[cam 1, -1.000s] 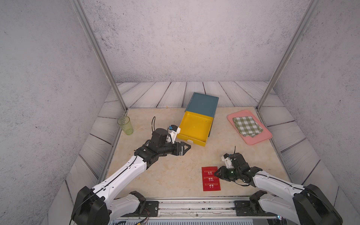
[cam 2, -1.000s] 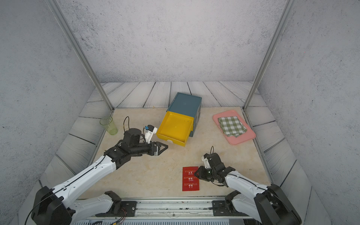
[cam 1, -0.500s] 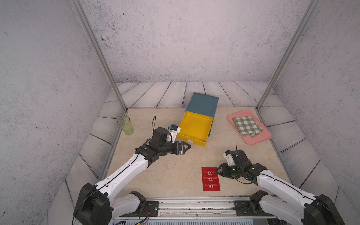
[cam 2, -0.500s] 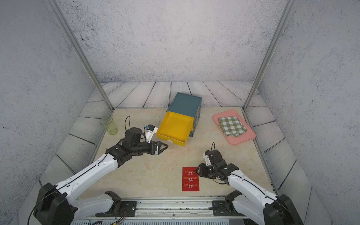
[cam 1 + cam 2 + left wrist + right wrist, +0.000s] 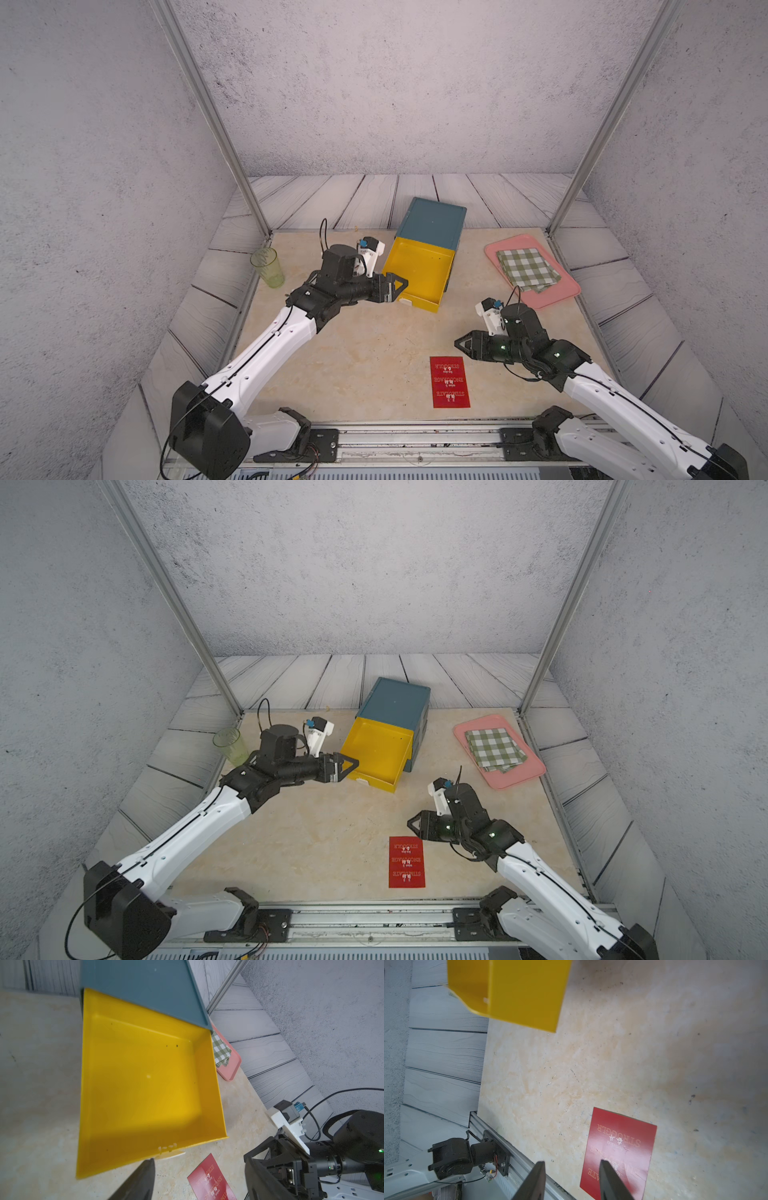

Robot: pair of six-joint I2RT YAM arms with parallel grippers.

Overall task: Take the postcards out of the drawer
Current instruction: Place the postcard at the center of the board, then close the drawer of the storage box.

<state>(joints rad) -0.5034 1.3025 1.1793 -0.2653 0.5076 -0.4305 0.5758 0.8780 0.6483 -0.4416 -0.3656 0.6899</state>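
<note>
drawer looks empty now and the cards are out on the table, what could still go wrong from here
1. The red postcards lie near the front edge of the table, and the right jaws hang open just beside them. A low swing might scatter the stack or push it toward the rail.
2. The left jaws sit open close to the front corner of the pulled-out yellow drawer. A careless move may knock it.

Glossy plastic drawer; glossy red postcards.
</note>
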